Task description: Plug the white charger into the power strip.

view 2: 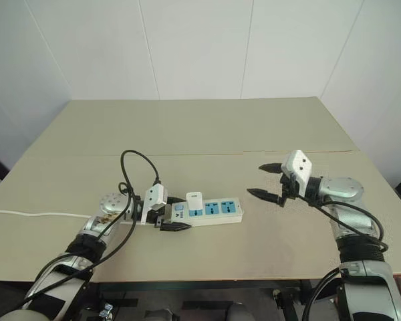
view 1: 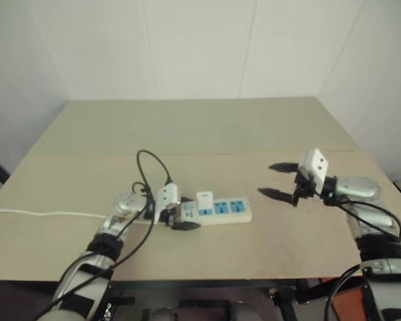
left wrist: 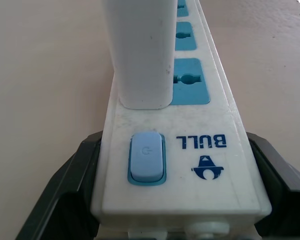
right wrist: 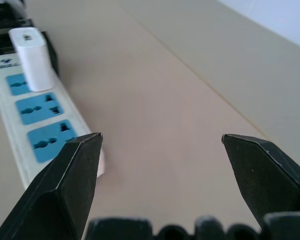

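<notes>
Left gripper [view 2: 168, 222] clamps power strip [view 2: 217, 211]; right gripper [view 2: 267, 180] raised, spread.

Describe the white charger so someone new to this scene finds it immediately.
On the beige table lies a white power strip, its switch end clamped in the left gripper. The white charger stands upright in the blue socket nearest that switch: the only block rising above the strip.

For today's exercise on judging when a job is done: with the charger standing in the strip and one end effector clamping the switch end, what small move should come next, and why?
Probably open the left end effector and release the power strip. The white charger already stands upright in the socket nearest the switch, and the right end effector hangs open and empty, off to the side. How deeply it is seated cannot be told.
</notes>
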`<state>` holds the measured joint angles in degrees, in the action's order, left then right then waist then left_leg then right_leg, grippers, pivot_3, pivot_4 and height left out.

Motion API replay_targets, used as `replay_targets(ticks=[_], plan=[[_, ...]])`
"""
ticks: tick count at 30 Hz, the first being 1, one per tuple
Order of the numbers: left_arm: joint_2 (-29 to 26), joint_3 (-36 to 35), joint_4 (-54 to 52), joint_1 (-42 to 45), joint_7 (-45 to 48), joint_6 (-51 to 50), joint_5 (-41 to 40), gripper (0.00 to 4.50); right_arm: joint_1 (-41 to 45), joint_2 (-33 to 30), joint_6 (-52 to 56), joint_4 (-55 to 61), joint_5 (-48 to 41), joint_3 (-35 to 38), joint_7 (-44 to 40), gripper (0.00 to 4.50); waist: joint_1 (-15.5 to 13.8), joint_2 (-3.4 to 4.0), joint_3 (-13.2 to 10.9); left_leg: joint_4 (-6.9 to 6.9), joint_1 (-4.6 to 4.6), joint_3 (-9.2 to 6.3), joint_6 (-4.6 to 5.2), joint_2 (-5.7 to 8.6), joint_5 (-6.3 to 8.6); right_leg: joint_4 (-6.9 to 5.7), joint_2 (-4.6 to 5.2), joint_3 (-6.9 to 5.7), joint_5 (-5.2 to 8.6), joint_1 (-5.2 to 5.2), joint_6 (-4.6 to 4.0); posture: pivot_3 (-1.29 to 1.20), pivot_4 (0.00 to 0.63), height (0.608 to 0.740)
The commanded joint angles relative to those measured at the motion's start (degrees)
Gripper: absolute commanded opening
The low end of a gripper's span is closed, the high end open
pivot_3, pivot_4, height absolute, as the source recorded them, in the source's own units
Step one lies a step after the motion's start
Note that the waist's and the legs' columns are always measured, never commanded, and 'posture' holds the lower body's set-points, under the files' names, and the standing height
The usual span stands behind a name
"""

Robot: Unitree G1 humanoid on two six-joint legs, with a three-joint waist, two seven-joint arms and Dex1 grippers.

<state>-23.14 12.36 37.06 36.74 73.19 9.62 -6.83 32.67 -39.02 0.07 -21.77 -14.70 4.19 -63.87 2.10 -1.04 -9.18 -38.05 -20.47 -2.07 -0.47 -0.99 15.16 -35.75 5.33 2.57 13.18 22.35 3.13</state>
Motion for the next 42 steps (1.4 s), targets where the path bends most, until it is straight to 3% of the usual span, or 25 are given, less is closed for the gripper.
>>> replay_targets(ticks=[1,15,22,32,42], plan=[[-0.1,-1.2,1.1,0.3,-1.6,-0.7,0.3,3.32,-1.3,0.2,1.0,4.8,-1.1,2.9,4.3,4.47,0.0,-0.01,0.0,0.00,-0.02,0.00,0.00,0.00,0.00,0.00,0.00,0.00,0.00,0.01,0.00,0.00,0.150,0.740],[-1.0,-5.4,-0.4,0.3,-8.0,-4.5,-0.4,3.32,-8.1,9.1,9.3,15.6,-4.5,5.7,20.0,4.47,0.2,-0.07,-0.1,-0.02,-0.54,-0.05,0.00,0.00,-0.01,-0.05,0.00,-0.03,-0.01,0.54,-0.01,0.00,0.150,0.740],[-0.3,-6.4,-3.3,-1.3,-14.8,-7.9,0.6,3.32,-8.5,10.9,8.9,16.0,-4.6,5.1,22.3,4.47,0.2,-0.06,-0.2,-0.06,-0.78,-0.04,-0.02,0.01,-0.02,-0.13,0.00,-0.01,-0.03,0.83,-0.03,0.00,0.150,0.740],[1.0,-6.9,1.2,3.2,-24.3,-8.7,2.8,3.32,-8.6,11.4,8.4,16.0,-4.5,4.8,22.9,4.47,0.1,-0.07,-0.2,-0.06,-0.77,-0.05,-0.02,0.02,-0.02,-0.13,0.00,-0.02,-0.03,0.82,-0.03,0.00,0.150,0.740],[-1.8,-5.2,-4.2,1.2,-6.7,-5.8,-1.2,3.32,-9.8,10.9,8.8,17.2,-5.1,5.3,22.5,4.47,0.2,-0.05,-0.3,-0.05,-0.88,-0.04,-0.02,0.01,-0.02,-0.09,0.00,-0.02,-0.03,0.90,-0.03,0.00,0.150,0.740]])
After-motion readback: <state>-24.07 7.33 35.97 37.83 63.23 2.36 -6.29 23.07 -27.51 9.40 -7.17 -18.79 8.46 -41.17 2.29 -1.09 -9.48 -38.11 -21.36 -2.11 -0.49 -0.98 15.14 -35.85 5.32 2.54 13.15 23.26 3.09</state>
